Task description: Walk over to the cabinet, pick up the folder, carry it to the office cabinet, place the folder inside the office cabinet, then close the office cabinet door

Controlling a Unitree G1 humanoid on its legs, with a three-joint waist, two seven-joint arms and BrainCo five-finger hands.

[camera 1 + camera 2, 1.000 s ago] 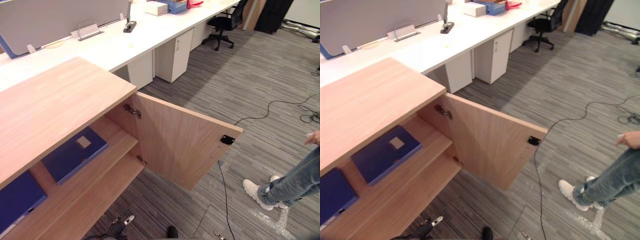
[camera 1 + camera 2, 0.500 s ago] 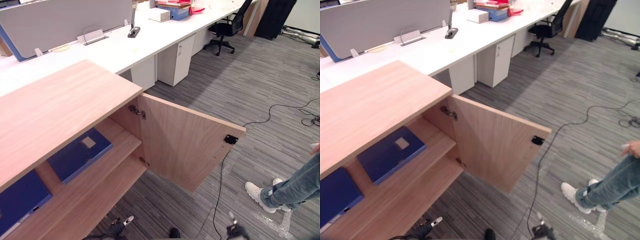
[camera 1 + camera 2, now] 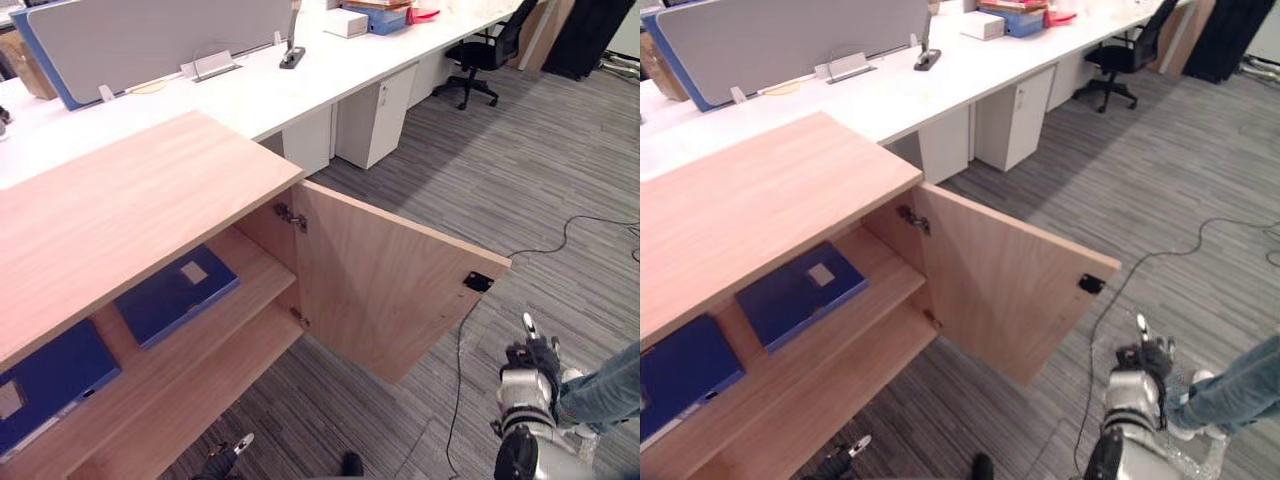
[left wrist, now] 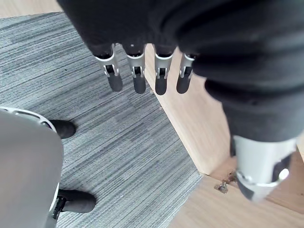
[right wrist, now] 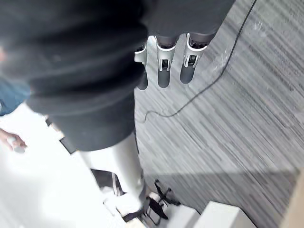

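A: Since two blue folders lie inside the office cabinet (image 3: 130, 210), would you call the placing done?

B: I'd judge so, though I cannot tell which one is the task's. The labelled folder (image 3: 175, 293) lies flat on the upper shelf (image 3: 255, 270) near the hinge side, and the second folder (image 3: 50, 375) lies flat further along the same shelf. Neither hand has anything in it.

A: So what remains?

B: Closing the door (image 3: 390, 290). It stands wide open, swung out over the carpet (image 3: 480, 170).

A: And the hands?

B: The right hand (image 3: 527, 372) is raised near the door's free edge but apart from it, its fingers (image 5: 163, 66) straight and empty. The left hand (image 4: 139, 76) hangs low by the cabinet's foot, fingers also straight, gripping nothing.

A: What is it all made of?

B: Pale wood-grain board, flat and square-edged, for the top, shelf and door. A small metal hinge (image 3: 292, 216) sits at the inner corner, and a black catch (image 3: 478, 282) near the door's outer edge. The folders look like stiff, smooth rectangular covers; the carpet is grey, ribbed in fine stripes.
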